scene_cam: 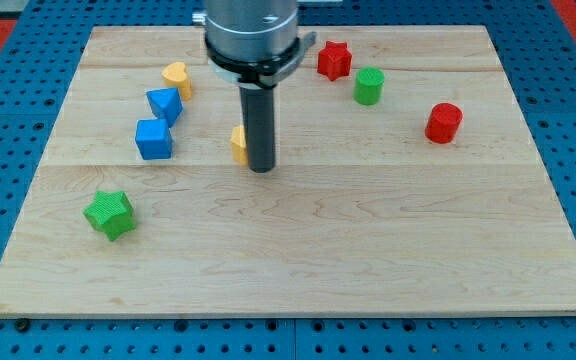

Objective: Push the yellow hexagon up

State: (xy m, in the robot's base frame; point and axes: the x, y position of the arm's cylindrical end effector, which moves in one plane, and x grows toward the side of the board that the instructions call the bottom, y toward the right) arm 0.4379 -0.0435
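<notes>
The yellow hexagon (238, 144) lies near the middle of the wooden board (298, 250), mostly hidden behind my rod; only its left edge shows. My tip (261, 168) rests on the board just right of and slightly below the hexagon, touching or nearly touching it. The rod comes down from the arm's grey body at the view's top.
A yellow heart-like block (177, 77), a blue triangular block (165, 103) and a blue cube (154, 139) stand to the left. A green star (109, 214) lies lower left. A red star (334, 60), green cylinder (369, 86) and red cylinder (444, 123) stand upper right.
</notes>
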